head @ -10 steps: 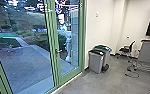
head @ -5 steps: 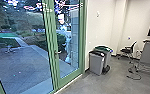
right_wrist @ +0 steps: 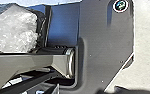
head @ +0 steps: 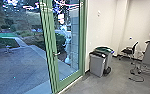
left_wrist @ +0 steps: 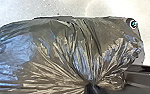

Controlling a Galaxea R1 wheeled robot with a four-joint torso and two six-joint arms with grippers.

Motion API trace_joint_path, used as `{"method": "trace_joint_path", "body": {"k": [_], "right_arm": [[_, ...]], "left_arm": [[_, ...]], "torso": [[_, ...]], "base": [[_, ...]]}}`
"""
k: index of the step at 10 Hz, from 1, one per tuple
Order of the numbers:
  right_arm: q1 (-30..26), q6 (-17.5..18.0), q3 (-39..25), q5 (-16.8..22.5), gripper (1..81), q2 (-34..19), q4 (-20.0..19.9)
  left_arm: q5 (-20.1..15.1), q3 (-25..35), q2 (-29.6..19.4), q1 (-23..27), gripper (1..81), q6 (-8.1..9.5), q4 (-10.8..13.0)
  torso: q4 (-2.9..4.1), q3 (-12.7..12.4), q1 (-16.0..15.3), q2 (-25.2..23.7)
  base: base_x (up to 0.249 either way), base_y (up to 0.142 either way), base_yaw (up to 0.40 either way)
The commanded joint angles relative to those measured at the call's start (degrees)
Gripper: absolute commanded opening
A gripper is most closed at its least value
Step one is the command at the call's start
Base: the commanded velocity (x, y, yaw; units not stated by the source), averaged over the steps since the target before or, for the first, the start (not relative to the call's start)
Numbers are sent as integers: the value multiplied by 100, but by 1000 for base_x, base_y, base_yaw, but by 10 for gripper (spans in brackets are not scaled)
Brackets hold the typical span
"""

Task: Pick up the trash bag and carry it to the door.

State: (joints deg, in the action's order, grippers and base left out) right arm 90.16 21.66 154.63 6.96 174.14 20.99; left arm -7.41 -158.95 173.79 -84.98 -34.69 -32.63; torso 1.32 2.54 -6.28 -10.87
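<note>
At the green-framed glass door [head: 50, 37], the viewpoint has shifted slightly, suggesting trash bag [left_wrist: 63, 55] transport underway; grip closure cannot be determined.

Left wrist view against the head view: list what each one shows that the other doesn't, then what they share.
Left wrist view: the trash bag, dark and shiny, with creases running into a gathered neck.

Head view: green-framed glass doors, the paved yard beyond them, two grey bins close together near the wall, and a black chair farther back.

Shared: probably the floor, grey in the head view; the pale surface behind the bag looks like floor too, but I can't be sure.
</note>
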Motion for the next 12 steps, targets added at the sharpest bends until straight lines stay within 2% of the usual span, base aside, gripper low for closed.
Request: {"method": "trace_joint_path", "body": {"k": [1, 12], "right_arm": [[-143, -22, 49, 25, 811, 53, 204], [-142, -22, 49, 24, 811, 88, 186]], "left_arm": [[-366, 4, -19, 328, 10, -46, 20], [-366, 4, -37, 328, 10, -46, 11]], "torso": [[0, 0, 0, 0], [0, 0, 0, 0]], "base": [[175, 0, 0], [175, 0, 0]]}}
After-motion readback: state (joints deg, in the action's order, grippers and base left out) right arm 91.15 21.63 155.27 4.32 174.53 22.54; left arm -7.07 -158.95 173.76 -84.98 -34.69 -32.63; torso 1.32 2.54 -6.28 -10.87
